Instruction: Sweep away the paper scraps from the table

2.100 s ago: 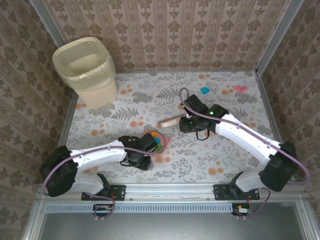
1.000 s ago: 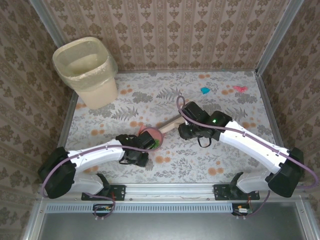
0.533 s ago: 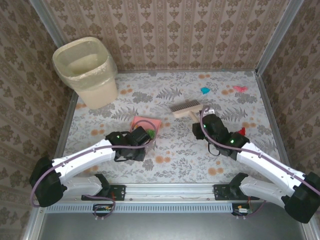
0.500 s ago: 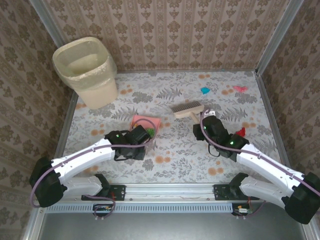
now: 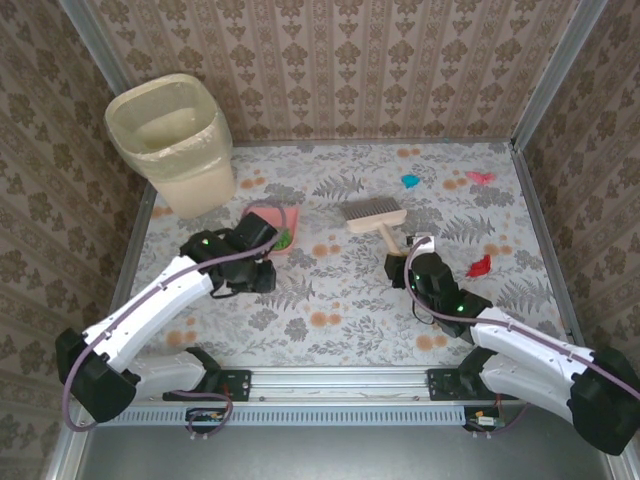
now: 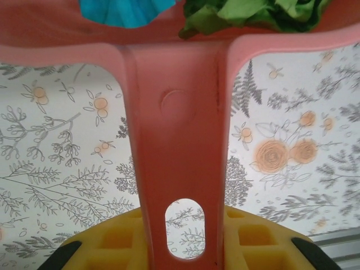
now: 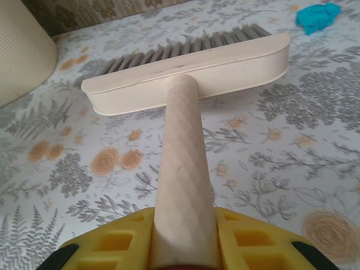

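Left gripper (image 6: pixel 180 242) pinches the part-loaded dustpan (image 6: pixel 179 124), right gripper (image 7: pixel 183 244) the brush (image 7: pixel 191 67). Three paper scraps (image 5: pixel 480 266) lie unswept on the table (image 5: pixel 350 300) — job unfinished.

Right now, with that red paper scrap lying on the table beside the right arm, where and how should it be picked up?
Probably pinch the red paper scrap across its crumpled middle, coming straight down from above. It lies low on the table, small and irregular, with nothing touching it, so no side offers a better hold.
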